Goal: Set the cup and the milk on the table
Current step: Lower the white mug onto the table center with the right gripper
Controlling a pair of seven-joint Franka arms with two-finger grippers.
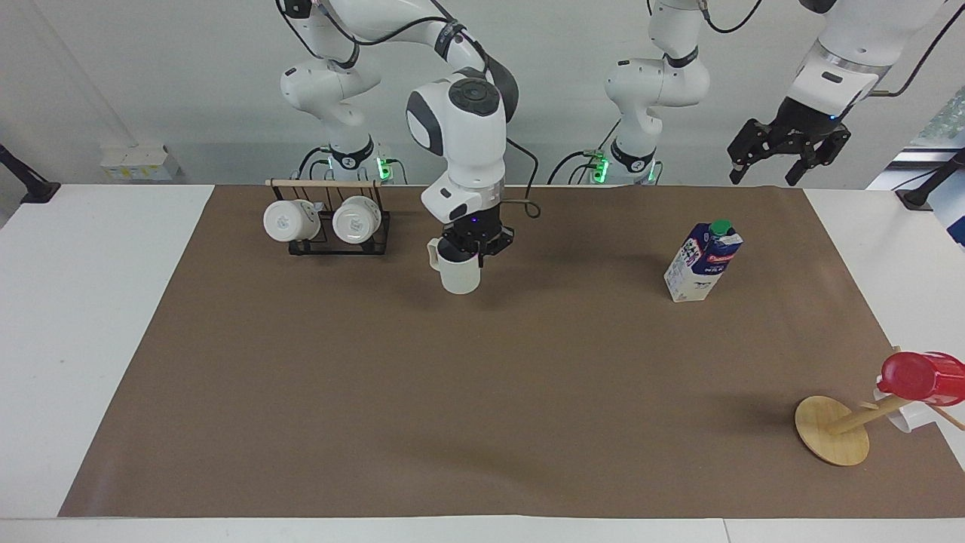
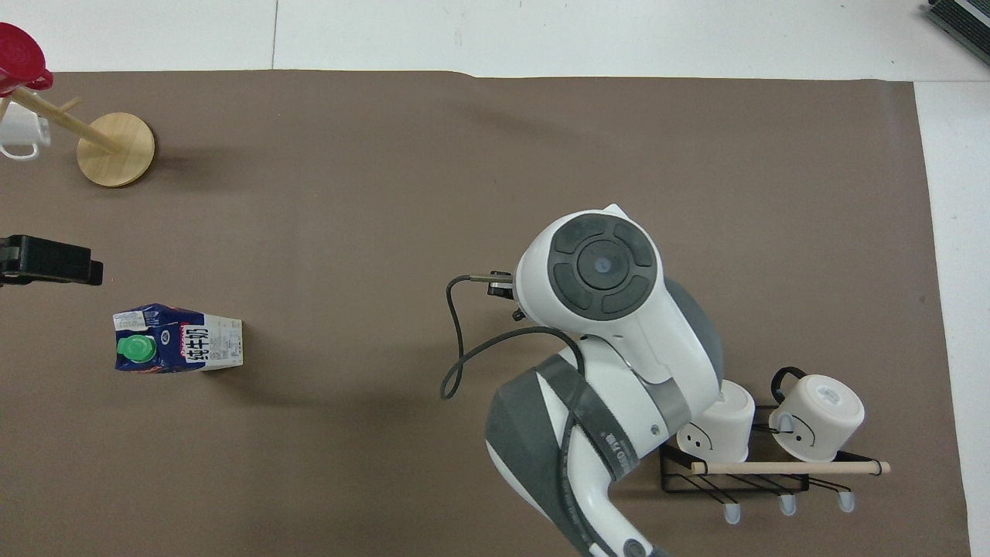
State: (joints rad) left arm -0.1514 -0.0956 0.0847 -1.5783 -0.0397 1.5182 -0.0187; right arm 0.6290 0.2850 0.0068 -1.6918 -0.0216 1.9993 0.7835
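My right gripper (image 1: 475, 250) is shut on the rim of the off-white cup (image 1: 459, 276) and holds it upright, low over the brown paper (image 1: 482, 392) of the table (image 1: 75, 302), between the mug rack and the milk. I cannot tell whether the cup touches the paper. In the overhead view the right arm (image 2: 603, 267) hides the cup. The milk (image 1: 703, 262) stands upright on the paper toward the left arm's end; it also shows in the overhead view (image 2: 178, 338). My left gripper (image 1: 788, 154) waits open and empty, raised above that end of the table.
A black wire rack (image 1: 332, 241) with two white mugs (image 1: 324, 220) stands near the robots, beside the cup. A wooden mug tree (image 1: 833, 430) with a red cup (image 1: 923, 377) stands at the left arm's end, farther from the robots than the milk.
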